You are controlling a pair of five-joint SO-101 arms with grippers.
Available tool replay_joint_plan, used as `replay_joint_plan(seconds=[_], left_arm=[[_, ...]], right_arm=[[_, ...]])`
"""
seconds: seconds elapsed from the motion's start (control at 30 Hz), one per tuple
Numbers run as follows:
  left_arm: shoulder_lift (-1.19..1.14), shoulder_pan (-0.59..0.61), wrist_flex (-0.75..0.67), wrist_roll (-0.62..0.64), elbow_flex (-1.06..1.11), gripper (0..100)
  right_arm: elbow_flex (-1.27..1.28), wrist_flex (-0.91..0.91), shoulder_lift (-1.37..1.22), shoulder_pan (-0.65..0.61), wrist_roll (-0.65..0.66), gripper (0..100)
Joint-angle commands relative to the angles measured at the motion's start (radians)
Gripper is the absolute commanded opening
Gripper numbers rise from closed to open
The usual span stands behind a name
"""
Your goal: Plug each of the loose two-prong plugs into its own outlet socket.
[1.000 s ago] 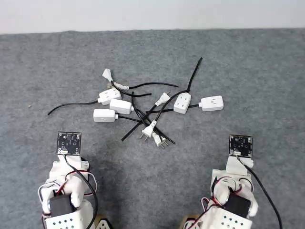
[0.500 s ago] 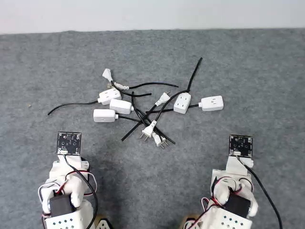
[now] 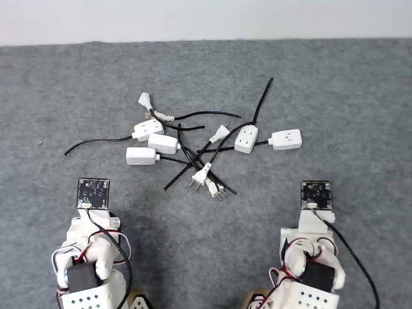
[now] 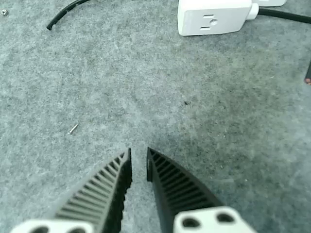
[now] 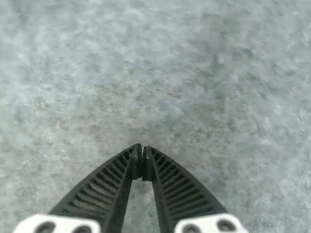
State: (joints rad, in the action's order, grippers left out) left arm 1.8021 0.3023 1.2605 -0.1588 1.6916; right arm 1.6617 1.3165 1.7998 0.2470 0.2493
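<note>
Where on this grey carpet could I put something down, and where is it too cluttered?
Bare grey carpet lies right of the rightmost white outlet block, left of the loose black cord, and between the left arm and right arm. The middle, with white plugs and crossed cords, is crowded.

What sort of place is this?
Likely a robot practice bench, not a home: a left arm and right arm at a grey felt table, with white sockets and loose plugs tangled in black cords.
</note>
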Motion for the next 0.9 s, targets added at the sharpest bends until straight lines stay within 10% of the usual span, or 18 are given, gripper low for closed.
replay_joint_plan(seconds=[0.0,0.33,0.87], left_arm=[[0.018,0.003,0.003,-0.008,-0.008,5],[0.020,0.011,-0.305,-0.012,-0.024,6],[-0.365,0.003,-0.147,0.132,-0.591,6]], right_arm=[[0.021,-0.008,0.015,-0.044,0.011,1.2],[-0.051,-0.380,0.015,0.027,0.057,1.3],[-0.698,-0.099,-0.358,-0.005,-0.083,1.3]])
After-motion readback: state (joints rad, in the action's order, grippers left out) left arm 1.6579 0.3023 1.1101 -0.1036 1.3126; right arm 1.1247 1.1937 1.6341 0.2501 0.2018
